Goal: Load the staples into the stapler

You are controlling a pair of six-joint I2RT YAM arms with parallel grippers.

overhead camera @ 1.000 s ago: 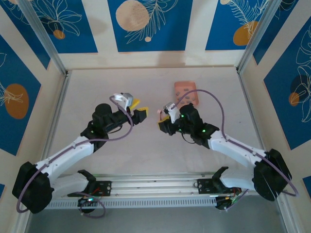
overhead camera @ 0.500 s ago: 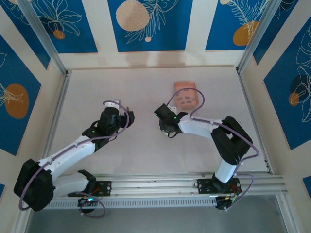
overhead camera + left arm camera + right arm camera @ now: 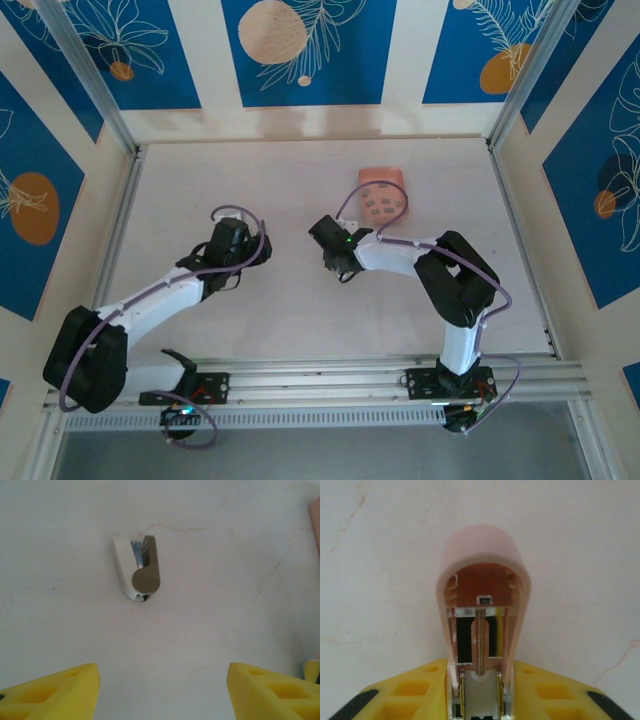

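Observation:
The stapler [image 3: 481,585] is pale pink, its lid swung open so the spring and the empty metal channel show. My right gripper [image 3: 480,695] is shut on its base, one yellow finger [image 3: 405,695] against each side; from above this gripper [image 3: 338,262] is low over the table's middle. A small white case with a grey rounded flap and a bluish-silver strip inside, which looks like the staples [image 3: 137,570], lies flat on the table ahead of my left gripper [image 3: 162,695]. That gripper is open and nothing is between its fingers. From above it [image 3: 262,243] sits left of the right one.
A salmon-pink tray [image 3: 383,197] with dark marks lies behind the right gripper; its edge [image 3: 316,525] is at the right of the left wrist view. Metal frame rails [image 3: 520,250] and patterned walls bound the pale tabletop [image 3: 300,320].
Both arms have come down from a raised pose to low over the table. The right arm has brought its elbow in from the right, and its gripper has hardly shifted sideways.

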